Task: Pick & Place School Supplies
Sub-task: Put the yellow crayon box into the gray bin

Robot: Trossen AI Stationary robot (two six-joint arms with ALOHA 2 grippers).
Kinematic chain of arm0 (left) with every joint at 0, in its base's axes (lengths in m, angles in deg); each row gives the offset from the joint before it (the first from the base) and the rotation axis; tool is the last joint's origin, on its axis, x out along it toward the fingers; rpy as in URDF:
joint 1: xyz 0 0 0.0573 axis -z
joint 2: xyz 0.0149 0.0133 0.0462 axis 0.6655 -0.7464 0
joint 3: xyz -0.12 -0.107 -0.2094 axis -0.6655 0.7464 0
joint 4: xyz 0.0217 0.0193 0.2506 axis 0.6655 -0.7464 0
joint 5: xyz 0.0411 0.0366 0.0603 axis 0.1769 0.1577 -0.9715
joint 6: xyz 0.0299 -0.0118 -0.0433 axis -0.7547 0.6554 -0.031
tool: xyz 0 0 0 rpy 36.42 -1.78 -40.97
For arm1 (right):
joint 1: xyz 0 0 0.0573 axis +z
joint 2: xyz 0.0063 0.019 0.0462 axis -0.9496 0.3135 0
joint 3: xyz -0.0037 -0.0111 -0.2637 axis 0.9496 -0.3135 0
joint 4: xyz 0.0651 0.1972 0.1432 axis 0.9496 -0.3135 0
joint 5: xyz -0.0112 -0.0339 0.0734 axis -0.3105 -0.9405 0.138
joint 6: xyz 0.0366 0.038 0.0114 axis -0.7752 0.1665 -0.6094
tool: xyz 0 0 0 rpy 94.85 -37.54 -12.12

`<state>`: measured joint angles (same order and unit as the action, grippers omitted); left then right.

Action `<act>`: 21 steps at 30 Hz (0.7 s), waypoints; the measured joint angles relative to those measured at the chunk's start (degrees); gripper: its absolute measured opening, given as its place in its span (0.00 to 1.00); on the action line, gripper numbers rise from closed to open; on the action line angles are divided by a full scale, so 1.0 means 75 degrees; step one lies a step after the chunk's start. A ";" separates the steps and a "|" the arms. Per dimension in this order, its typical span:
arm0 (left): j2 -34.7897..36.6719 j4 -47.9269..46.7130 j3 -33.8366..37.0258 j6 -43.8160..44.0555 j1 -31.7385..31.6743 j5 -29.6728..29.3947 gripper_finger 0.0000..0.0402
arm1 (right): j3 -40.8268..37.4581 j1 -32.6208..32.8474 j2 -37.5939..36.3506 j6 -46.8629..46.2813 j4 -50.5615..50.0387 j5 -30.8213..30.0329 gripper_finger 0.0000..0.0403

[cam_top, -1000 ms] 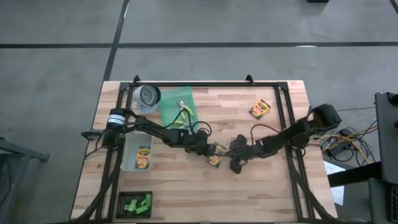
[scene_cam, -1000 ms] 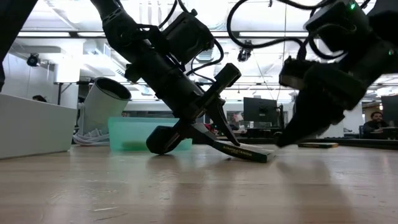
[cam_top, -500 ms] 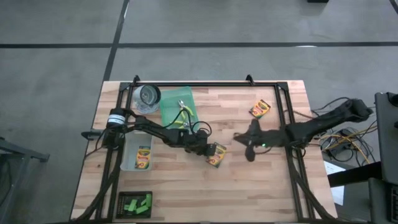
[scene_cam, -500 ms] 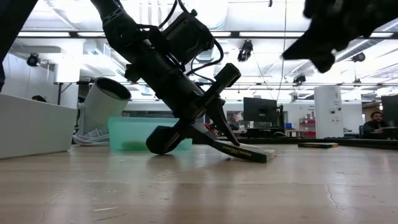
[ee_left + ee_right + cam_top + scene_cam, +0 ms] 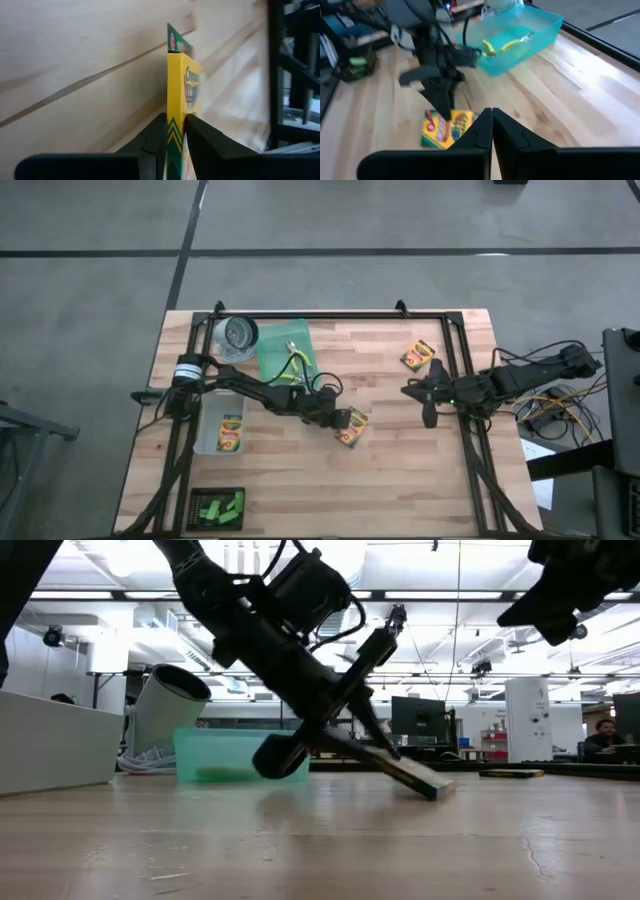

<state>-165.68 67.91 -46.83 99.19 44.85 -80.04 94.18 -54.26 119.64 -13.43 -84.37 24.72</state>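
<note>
My left gripper (image 5: 335,418) is shut on a yellow crayon box (image 5: 350,428) at mid-table; the box also shows in the low view (image 5: 400,768) and the left wrist view (image 5: 176,90). My right gripper (image 5: 426,394) hangs shut and empty above the table's right side. A second crayon box (image 5: 418,355) lies flat at the far right. A third (image 5: 230,435) lies in the clear bin (image 5: 205,415). Yellow-green pliers (image 5: 296,360) lie in the teal tray (image 5: 275,345). Green blocks (image 5: 222,506) sit in a black holder at the near left. My left gripper pinches the crayon box between its two fingers (image 5: 156,134), one on each broad face, at the end nearest the arm (image 5: 175,127). The fingers slant down from the table's left. The box is tilted, its held end raised and its other end (image 5: 436,788) on the table.
A white roll (image 5: 238,335) stands at the far left beside the teal tray. A dark frame (image 5: 330,317) runs along the table's far edge and both sides. Bare wood lies between the held box and my right gripper, and along the near edge.
My right gripper has drawn away from the crayon box, up and toward the table's right edge. My left gripper has risen a little and tipped the box steeper: the held end has lifted while the other end stays on the table.
</note>
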 joint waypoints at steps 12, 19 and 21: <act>-0.0001 -0.0335 -0.1344 -0.1018 -0.0155 0.0213 0.17 | 0.0000 0.0000 0.0023 0.0315 -0.0554 0.0012 0.02; -0.0001 -0.2084 -0.2075 -0.1527 -0.0192 0.0213 0.10 | 0.0000 0.0000 0.0021 0.0462 -0.0551 0.0016 0.02; 0.0002 -0.2230 -0.2212 -0.1631 -0.0201 0.0213 0.10 | 0.0000 0.0003 0.0021 0.0465 -0.0551 0.0017 0.02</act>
<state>-165.67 51.18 -63.42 86.96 43.34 -78.44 94.18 -54.23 119.80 -9.94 -88.50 24.85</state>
